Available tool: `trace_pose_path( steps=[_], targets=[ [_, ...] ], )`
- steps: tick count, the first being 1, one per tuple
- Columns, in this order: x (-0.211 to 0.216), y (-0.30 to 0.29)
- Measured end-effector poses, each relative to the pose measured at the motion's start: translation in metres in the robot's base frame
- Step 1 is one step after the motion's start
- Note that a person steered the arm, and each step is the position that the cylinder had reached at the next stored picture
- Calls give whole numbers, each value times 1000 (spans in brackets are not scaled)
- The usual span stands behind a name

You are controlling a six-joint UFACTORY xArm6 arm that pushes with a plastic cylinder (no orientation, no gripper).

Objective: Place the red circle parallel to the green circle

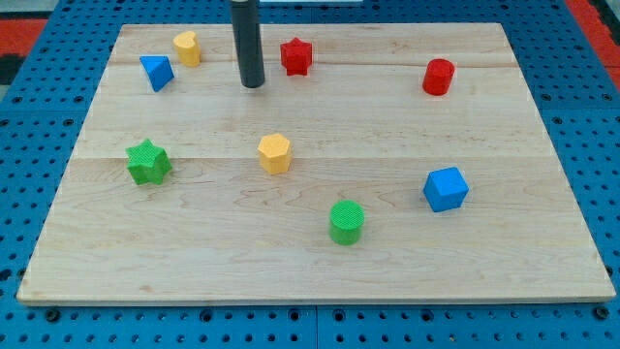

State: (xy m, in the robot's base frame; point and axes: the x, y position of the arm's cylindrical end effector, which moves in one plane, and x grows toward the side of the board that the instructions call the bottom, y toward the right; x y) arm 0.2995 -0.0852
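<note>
The red circle (438,77) is a short red cylinder at the upper right of the wooden board (310,252). The green circle (346,222) is a short green cylinder at the lower middle, well below and left of the red one. My tip (253,83) is the lower end of a dark rod at the upper middle-left. It stands left of a red star (296,55) and far left of the red circle, touching no block.
A yellow block (187,47) and a blue triangle-like block (155,72) lie at the upper left. A green star (148,162) lies at the left, a yellow hexagon (275,153) in the middle, a blue cube (446,188) at the right.
</note>
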Motion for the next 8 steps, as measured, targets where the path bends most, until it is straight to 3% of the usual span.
trace_pose_path(
  steps=[1,2,3,7,8],
  targets=[
    [-33,36],
    [-22,84],
    [5,60],
    [13,49],
    [14,70]
  ],
)
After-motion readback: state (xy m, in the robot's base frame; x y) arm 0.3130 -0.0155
